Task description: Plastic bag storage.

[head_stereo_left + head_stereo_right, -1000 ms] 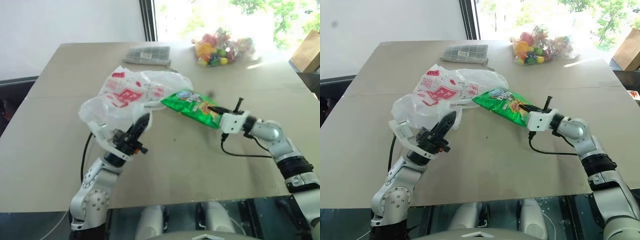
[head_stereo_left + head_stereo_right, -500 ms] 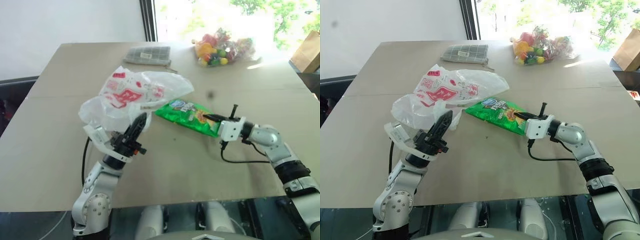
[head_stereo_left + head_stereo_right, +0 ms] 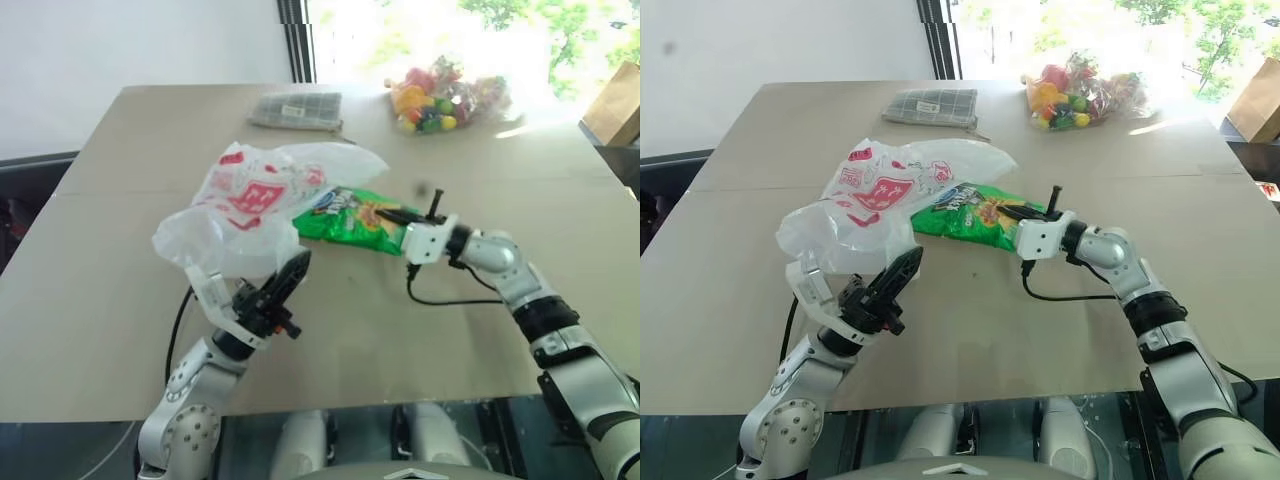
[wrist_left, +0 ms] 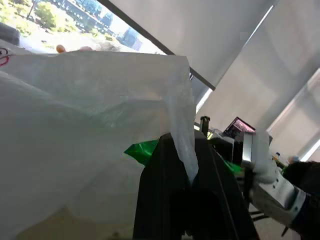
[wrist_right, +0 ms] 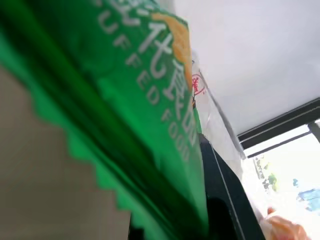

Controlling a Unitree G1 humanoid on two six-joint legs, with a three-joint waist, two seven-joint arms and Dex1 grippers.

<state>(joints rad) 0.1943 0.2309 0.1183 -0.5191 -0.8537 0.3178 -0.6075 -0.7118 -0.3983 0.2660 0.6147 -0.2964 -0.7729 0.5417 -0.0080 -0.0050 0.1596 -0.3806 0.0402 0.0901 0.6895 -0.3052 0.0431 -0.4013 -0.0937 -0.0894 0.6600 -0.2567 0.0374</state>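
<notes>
Beige table (image 3: 90, 300), bright window behind; left tool (image 3: 296, 270) pinching plastic bag (image 3: 250, 200), right tool (image 3: 392, 213) gripping green packet (image 3: 350, 215).

On the table (image 3: 120, 300), my bag (image 3: 250, 200) lies left of the packet (image 3: 350, 213); behind them, a pouch (image 3: 296, 109) and candies (image 3: 440, 95).

The left arm rises from the lower left of the head view, its forearm angled up and toward the centre. Its tool (image 3: 292, 275) points up and to the right with the black fingers (image 4: 165, 195) pressed together, a fold of the bag (image 3: 250, 200) pinched between them. The right arm reaches in from the lower right, elbow bent, wrist near frame centre. Its tool (image 3: 1025, 213) points left, clamped on the edge of the packet (image 3: 965, 212).
</notes>
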